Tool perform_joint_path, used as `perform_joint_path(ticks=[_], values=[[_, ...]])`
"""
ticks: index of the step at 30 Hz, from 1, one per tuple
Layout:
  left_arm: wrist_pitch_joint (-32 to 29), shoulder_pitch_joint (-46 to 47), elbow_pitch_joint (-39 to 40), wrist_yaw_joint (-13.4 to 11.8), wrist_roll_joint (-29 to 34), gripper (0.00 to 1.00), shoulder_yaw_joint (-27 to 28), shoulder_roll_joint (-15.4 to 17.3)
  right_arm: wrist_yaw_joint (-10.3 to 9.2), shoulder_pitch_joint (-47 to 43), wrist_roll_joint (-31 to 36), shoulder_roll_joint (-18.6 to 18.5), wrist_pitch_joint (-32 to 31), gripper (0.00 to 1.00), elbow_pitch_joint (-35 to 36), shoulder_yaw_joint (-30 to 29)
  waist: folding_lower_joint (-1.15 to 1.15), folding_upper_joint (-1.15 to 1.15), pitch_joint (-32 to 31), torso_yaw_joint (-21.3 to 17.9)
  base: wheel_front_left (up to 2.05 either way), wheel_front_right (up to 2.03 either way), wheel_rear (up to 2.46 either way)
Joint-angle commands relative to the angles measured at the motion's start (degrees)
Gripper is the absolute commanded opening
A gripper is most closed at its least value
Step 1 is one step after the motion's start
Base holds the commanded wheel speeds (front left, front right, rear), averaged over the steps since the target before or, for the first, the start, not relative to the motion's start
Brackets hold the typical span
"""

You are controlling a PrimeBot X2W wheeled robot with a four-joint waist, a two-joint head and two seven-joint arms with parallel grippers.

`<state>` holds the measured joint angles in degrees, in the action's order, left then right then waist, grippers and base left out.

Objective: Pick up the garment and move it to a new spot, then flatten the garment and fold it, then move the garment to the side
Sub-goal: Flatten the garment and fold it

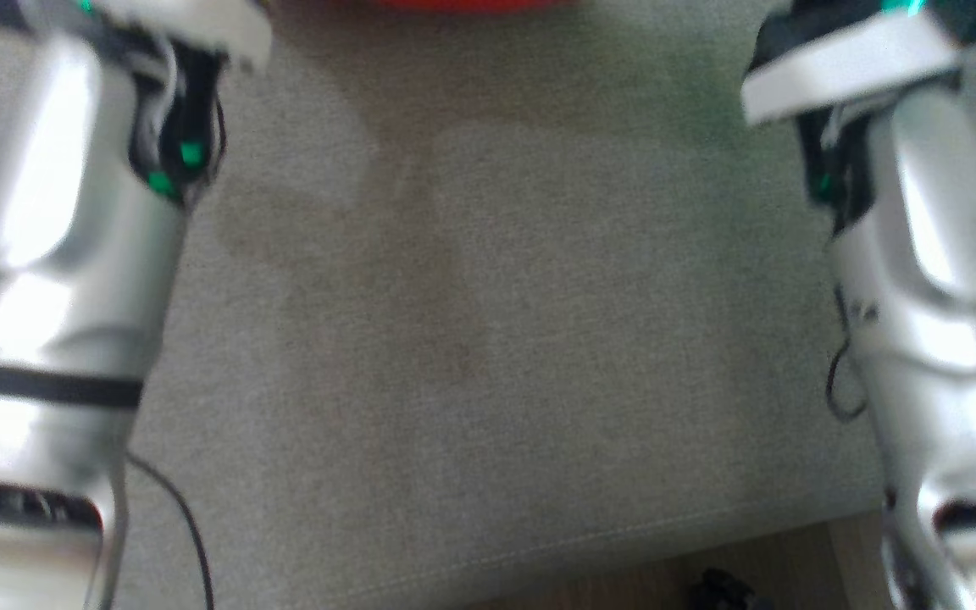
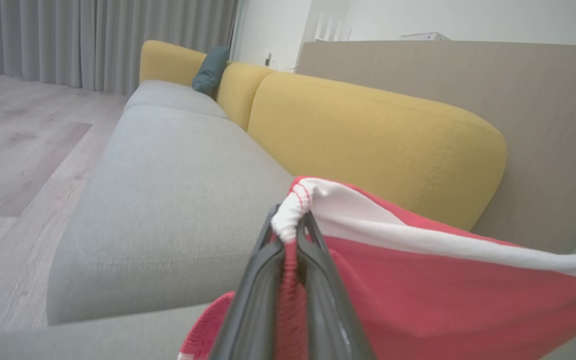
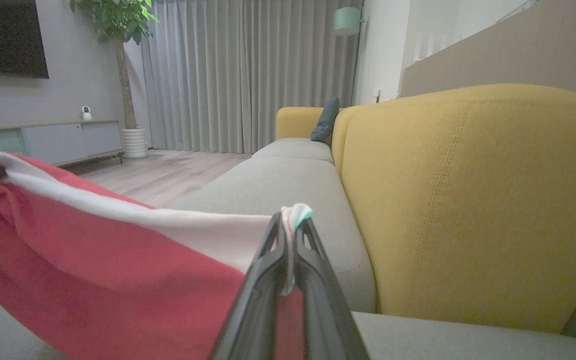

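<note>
Around the work: a long sofa with a grey seat (image 2: 168,190) and fat yellow back cushions (image 2: 368,135). Far along it, a dark blue-green pillow (image 2: 210,70) leaning on the yellow back. Past that, grey curtains (image 3: 228,75) and a pale wood floor (image 2: 13,150). Across the room, a tall plant (image 3: 118,30) in a white pot, a low cabinet (image 3: 43,140) with a tiny white gadget on top, a dark screen (image 3: 3,35) on the wall, and a lamp (image 3: 346,20).

From the head, all blurry: two pale forearms (image 1: 56,254) at the sides, grey seat in the middle. Just a thin red strip of the garment (image 1: 471,2), cut off by the top edge. Small dark thing (image 1: 717,586) down by the floor, too fuzzy to name.

Left claw (image 2: 290,222) pressed together on a bunched white corner of the garment. Right claw (image 3: 290,220) pinching another corner, white with a bit of pale green. Held up over the grey seat, stretched between both claws, red with a white band along the top. Bottom part cut off in both wrist views.
</note>
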<state>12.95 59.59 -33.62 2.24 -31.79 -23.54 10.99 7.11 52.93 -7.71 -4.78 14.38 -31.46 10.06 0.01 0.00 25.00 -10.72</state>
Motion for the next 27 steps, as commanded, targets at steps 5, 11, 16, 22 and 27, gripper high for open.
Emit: perform_joint_path(ticks=[5,11,16,22,27], values=[[1.84,-7.17,6.13,1.07,-1.01,0.00,3.14,2.30,0.37,-10.71,-2.38,1.36,0.60,0.00,13.23,-0.86,-0.01,0.00,-2.30,1.55,0.00,0.00,0.00],[2.02,-21.56,18.83,0.63,0.65,0.00,6.08,1.73,0.37,-26.46,-1.53,0.79,0.61,0.00,27.26,-2.63,-0.01,0.00,-6.16,2.60,0.00,0.00,0.00],[2.04,-34.83,28.95,-0.15,3.04,0.00,6.59,0.39,0.37,-39.58,-0.49,1.15,-0.48,0.00,37.79,-5.16,-0.01,0.00,-10.45,2.77,0.00,0.00,0.00],[2.04,-49.54,40.41,-2.50,3.65,0.00,8.30,-0.90,0.37,-51.92,0.86,1.57,-5.31,0.00,49.10,-6.05,-0.01,0.00,-13.75,2.02,0.00,0.00,0.00],[1.99,-59.72,47.18,-4.33,3.45,0.00,7.99,-1.31,0.37,-58.12,1.37,1.73,-8.98,0.00,55.03,-6.68,-0.01,0.00,-14.26,2.18,0.00,0.00,0.00]])
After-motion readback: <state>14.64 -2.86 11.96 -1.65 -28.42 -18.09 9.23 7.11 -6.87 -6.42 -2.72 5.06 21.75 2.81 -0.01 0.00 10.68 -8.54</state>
